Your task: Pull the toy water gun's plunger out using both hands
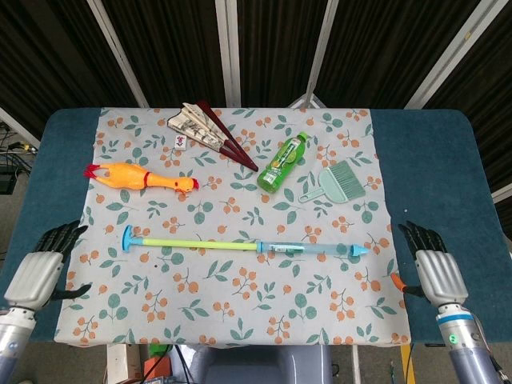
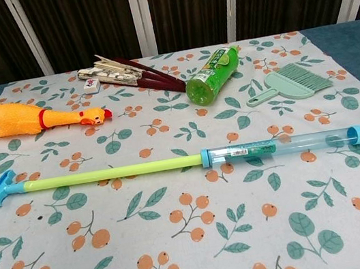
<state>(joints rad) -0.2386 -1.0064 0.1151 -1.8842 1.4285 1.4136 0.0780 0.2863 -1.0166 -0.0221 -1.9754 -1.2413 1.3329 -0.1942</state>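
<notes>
Water gun [image 1: 245, 245] lies mid-bench, long axis left-right, plunger [image 1: 190, 242] already extended toward left hand [image 1: 36, 278]. Right hand [image 1: 437, 274] nearer the barrel end. Both hands' fingers apart, empty, well clear.

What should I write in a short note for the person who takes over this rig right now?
Left hand: holds nothing, fingers apart, near the table's left edge, well clear of the toy.
Right hand: holds nothing, fingers apart, at the right edge of the cloth.
Toy water gun: lies flat across the floral cloth, nozzle pointing right.
Plunger: its yellow-green rod is drawn far out to the left, blue handle at the left end.
Done: the pull appears finished.
Left: apparently nothing; confirm the extension is enough.
</notes>
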